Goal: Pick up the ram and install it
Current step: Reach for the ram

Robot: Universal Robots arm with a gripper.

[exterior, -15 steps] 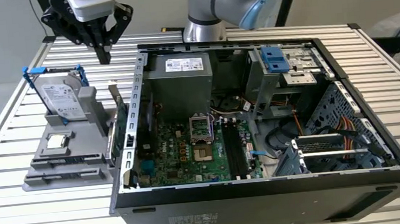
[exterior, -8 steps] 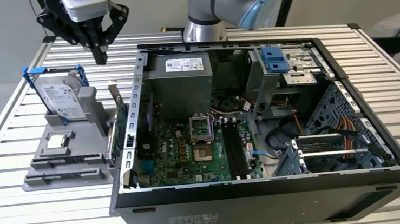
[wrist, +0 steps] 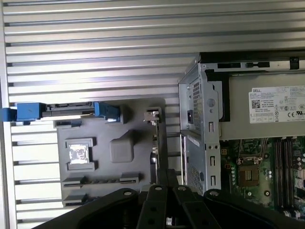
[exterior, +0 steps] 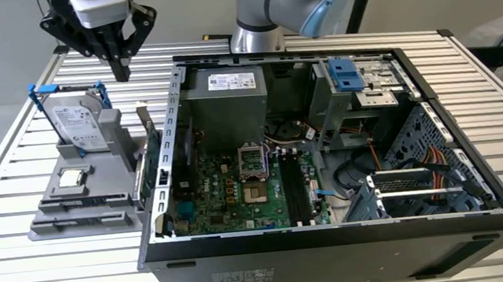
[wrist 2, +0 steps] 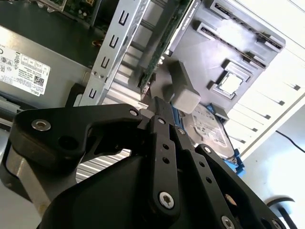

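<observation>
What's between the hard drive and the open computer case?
In the exterior view, a grey post and a green circuit board standing on edge lie between the hard drive and the case.

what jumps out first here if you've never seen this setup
The open computer case takes up the middle of the exterior view, with its green motherboard exposed inside. On the exterior view's left, the black gripper hangs shut above a grey holder tray. A hard drive in a blue bracket stands upright on that tray.
</observation>
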